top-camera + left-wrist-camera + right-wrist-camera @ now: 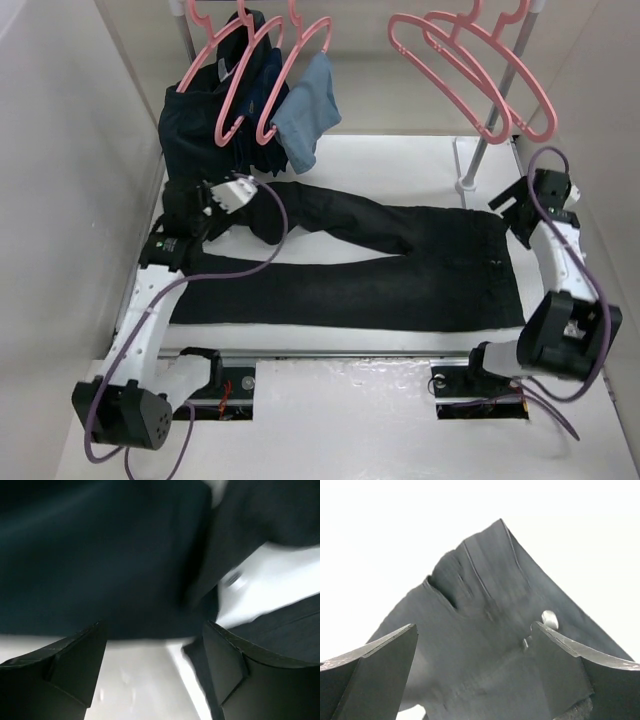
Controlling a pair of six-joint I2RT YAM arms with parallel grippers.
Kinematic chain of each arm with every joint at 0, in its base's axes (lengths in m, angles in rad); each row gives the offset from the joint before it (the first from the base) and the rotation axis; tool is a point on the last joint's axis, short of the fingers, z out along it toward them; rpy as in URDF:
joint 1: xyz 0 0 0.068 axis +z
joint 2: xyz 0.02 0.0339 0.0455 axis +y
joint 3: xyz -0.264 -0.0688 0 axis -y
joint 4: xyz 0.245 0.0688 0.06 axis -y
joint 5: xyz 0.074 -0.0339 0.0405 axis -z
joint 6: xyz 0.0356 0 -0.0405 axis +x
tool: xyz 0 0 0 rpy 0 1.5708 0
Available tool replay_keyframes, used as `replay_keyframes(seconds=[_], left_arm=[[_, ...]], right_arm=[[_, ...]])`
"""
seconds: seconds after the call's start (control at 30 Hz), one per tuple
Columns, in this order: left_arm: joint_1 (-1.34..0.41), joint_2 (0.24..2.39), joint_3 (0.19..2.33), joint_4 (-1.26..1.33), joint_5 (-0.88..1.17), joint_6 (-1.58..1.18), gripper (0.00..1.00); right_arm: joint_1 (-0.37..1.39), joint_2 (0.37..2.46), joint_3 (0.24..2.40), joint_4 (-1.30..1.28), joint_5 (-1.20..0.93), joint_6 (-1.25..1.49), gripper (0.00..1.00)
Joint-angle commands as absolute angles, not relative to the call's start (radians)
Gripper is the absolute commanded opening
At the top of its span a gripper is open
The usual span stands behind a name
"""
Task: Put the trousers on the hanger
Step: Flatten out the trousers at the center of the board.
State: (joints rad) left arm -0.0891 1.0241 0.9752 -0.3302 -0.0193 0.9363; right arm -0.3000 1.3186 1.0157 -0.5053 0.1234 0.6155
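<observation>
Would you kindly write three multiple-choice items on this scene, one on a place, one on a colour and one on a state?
1. Where do the long black fabric trousers lie?
A. flat on the white table
B. draped on a hanger
C. in a basket

2. What colour are the thin plastic hangers hanging overhead?
A. green
B. pink
C. white

3. How does the right gripper stand?
A. shut on a hanger
B. shut on a blue cloth
C. open

Answers: 1 A, both legs are spread on the tabletop; 2 B, every hanger overhead is pink; 3 C, its fingers stand wide apart over the waistband, gripping nothing.
</observation>
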Motion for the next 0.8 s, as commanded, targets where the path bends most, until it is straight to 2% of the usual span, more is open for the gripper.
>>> replay_keyframes(seconds=[0.0, 0.13, 0.23, 0.43, 0.53, 0.6, 0.63, 0.67, 0.7, 0.73, 0.77], left_arm=[[-0.167, 1.155, 0.919, -0.301, -0.055, 0.975, 0.73], [-0.167, 1.291, 0.945, -0.184, -0.118, 0.986, 0.75], [-0.167, 1.397, 1.046, -0.173, -0.118, 0.936, 0.77], [-0.167, 1.523, 1.16, -0.228, 0.024, 0.937, 0.81], [-0.167, 1.578, 1.16, -0.215, 0.02, 0.937, 0.81], [-0.156, 1.623, 1.173, -0.227, 0.02, 0.937, 0.65], [-0.143, 1.635, 1.183, -0.242, 0.02, 0.937, 0.52], [-0.143, 1.647, 1.207, -0.286, 0.02, 0.937, 0.4], [-0.129, 1.66, 1.221, -0.31, 0.02, 0.937, 0.17], [-0.117, 1.66, 1.232, -0.33, 0.02, 0.937, 0.06], [-0.117, 1.66, 1.244, -0.354, 0.02, 0.937, 0.0]], right_arm=[[-0.334, 1.461, 1.15, -0.517, 0.068, 0.511, 1.0], [-0.334, 1.616, 1.284, -0.546, 0.045, 0.471, 1.0], [-0.334, 1.716, 1.397, -0.589, 0.07, 0.471, 1.0], [-0.334, 1.917, 1.54, -0.626, 0.083, 0.448, 1.0], [-0.334, 1.974, 1.563, -0.635, 0.071, 0.437, 1.0], [-0.334, 2.008, 1.575, -0.635, 0.048, 0.417, 0.9], [-0.334, 2.008, 1.575, -0.635, 0.038, 0.417, 0.81], [-0.344, 2.019, 1.575, -0.635, 0.016, 0.417, 0.69], [-0.344, 2.019, 1.575, -0.635, 0.015, 0.417, 0.57], [-0.344, 2.019, 1.56, -0.635, 0.005, 0.408, 0.33], [-0.344, 2.008, 1.551, -0.624, 0.005, 0.408, 0.23]])
